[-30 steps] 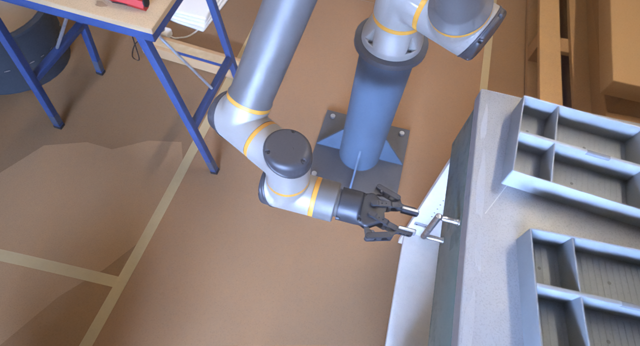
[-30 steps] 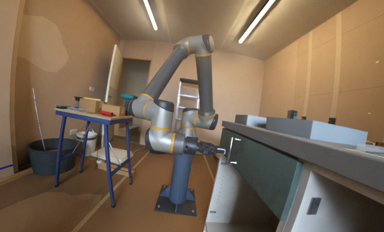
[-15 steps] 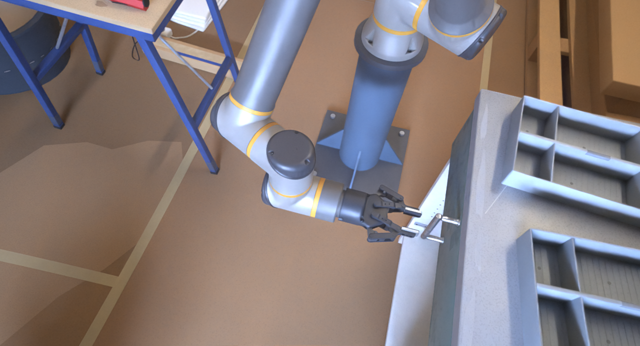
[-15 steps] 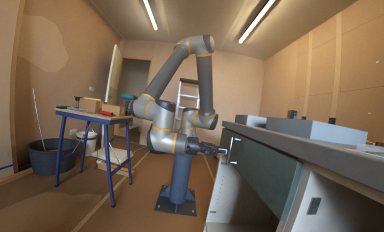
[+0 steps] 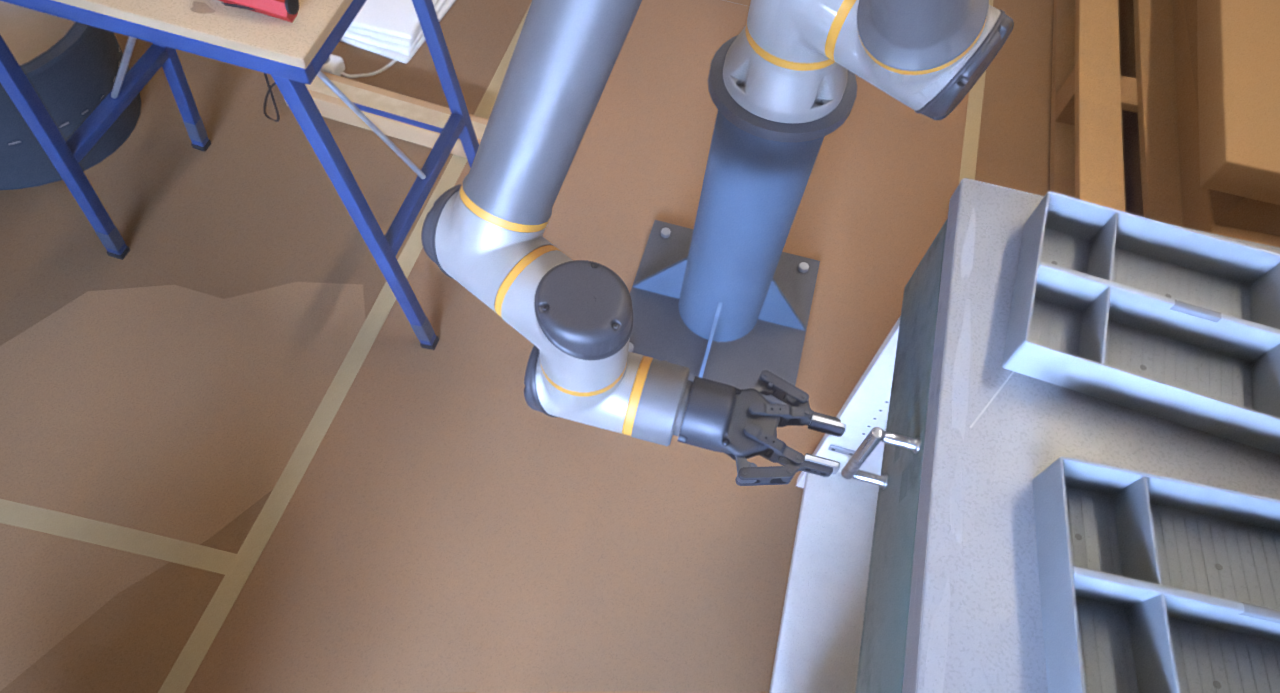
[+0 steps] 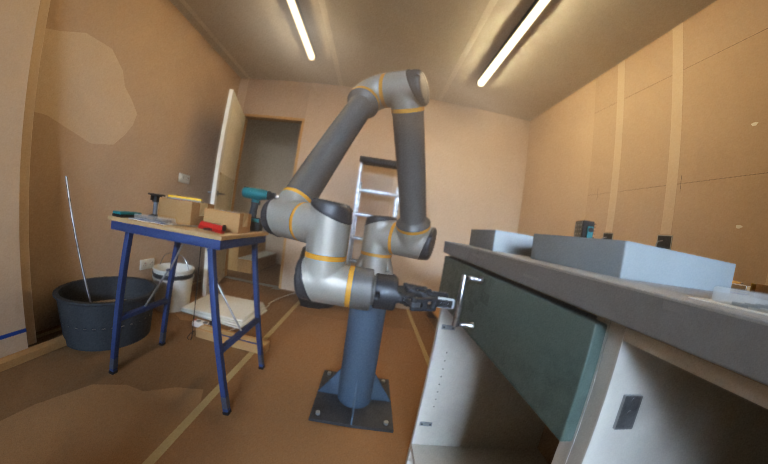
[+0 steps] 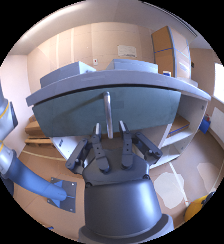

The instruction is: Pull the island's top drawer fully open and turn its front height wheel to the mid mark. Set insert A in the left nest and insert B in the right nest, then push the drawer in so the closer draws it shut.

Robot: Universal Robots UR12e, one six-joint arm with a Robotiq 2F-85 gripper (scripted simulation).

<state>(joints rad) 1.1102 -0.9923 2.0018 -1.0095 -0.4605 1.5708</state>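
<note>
The island's top drawer (image 6: 521, 335) has a dark green front and sits closed under the grey worktop. Its metal bar handle (image 5: 862, 457) (image 6: 463, 301) (image 7: 107, 116) stands out from the front. My gripper (image 5: 828, 443) (image 6: 447, 302) (image 7: 110, 129) is open and holds nothing. It is level with the handle, just short of it, and in the wrist camera the bar shows between the fingertips. Two grey divided inserts lie on the worktop, one farther back (image 5: 1155, 304) and one nearer (image 5: 1173, 573). The height wheel is not in sight.
Behind the island stand stacked cardboard and timber (image 5: 1164, 80). A blue-legged workbench (image 6: 187, 239) with tools stands to the left, and the arm's pedestal base (image 6: 352, 405) is bolted to the floor near the island. An open white carcass with shelves sits below the drawer (image 6: 470, 403).
</note>
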